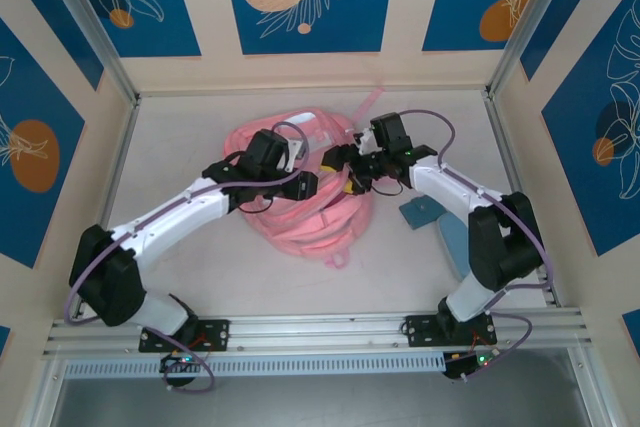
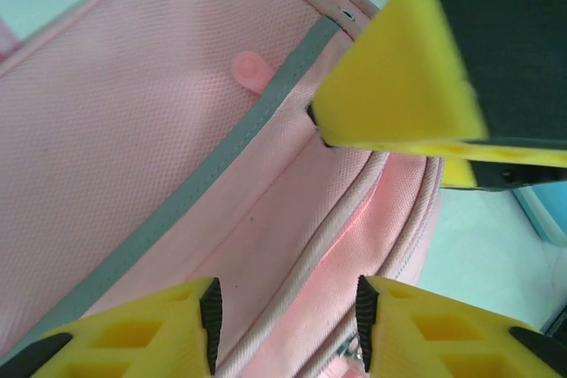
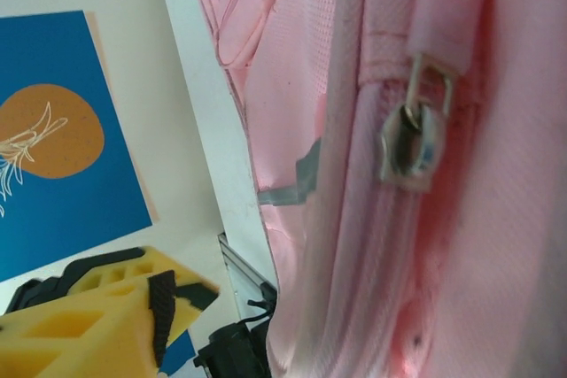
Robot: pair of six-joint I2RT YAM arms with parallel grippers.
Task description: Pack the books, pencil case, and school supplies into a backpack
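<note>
The pink backpack (image 1: 300,217) lies crumpled in the middle of the table. My left gripper (image 1: 306,185) hovers over its top and is open. In the left wrist view the left gripper (image 2: 285,320) straddles a piped seam of the backpack (image 2: 159,130) without touching it. My right gripper (image 1: 344,171) is at the backpack's right side, open. One yellow finger (image 3: 161,312) stands clear of the backpack (image 3: 496,245); its other finger is hidden only in the right wrist view. A metal zip pull (image 3: 412,143) hangs on the fabric. The right gripper's finger (image 2: 399,77) also reaches into the left wrist view. Books are out of view.
A blue-grey flat item (image 1: 420,213) lies on the table, partly under the right forearm; I cannot tell whether it is the pencil case. Blue patterned panels wall the table on three sides, and a metal rail (image 1: 320,332) runs along the near edge.
</note>
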